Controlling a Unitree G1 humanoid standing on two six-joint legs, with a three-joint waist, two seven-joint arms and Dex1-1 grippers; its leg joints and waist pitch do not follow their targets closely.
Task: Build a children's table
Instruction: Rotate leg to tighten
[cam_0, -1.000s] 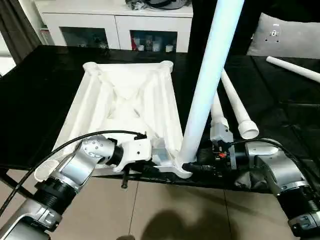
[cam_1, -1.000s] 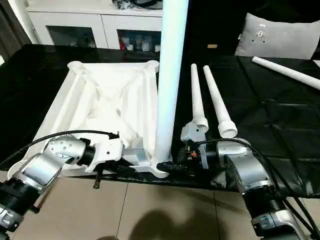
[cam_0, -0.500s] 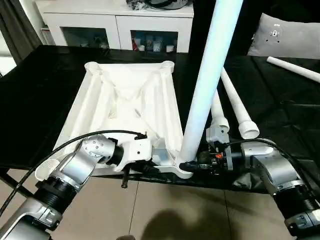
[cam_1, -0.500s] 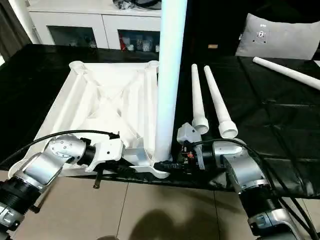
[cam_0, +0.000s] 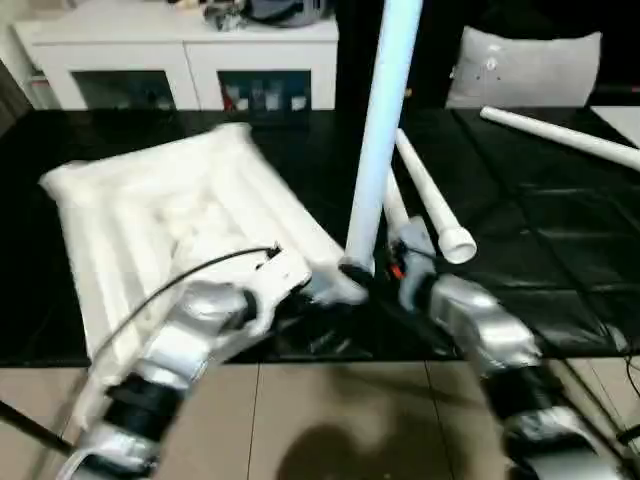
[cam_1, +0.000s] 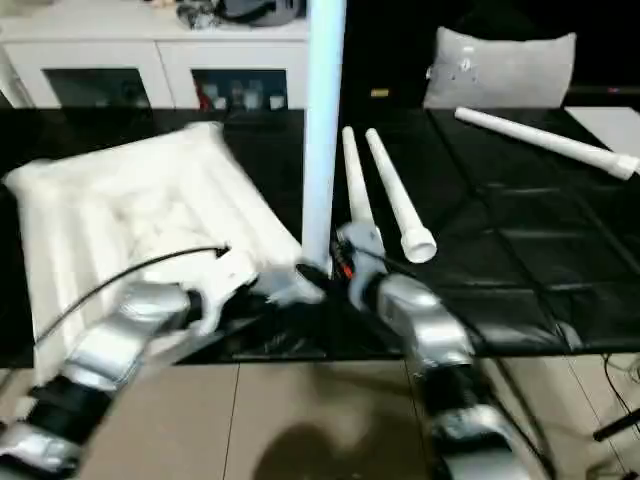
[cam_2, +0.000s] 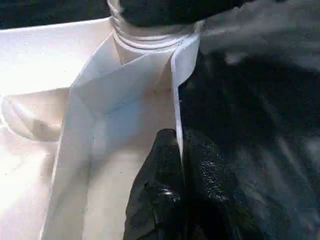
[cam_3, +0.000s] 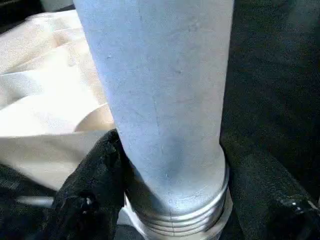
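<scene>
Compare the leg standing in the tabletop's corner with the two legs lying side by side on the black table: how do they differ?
The upright leg stands in a corner socket of the tabletop; the two lying legs rest flat on the black table, apart from the tabletop. The right gripper clasps the upright leg's base; nothing holds the lying legs. All are white, round and long.

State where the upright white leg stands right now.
The upright leg stands in the tabletop's near corner socket beside the two loose legs lying on the black surface, with the right gripper around its base.
</scene>
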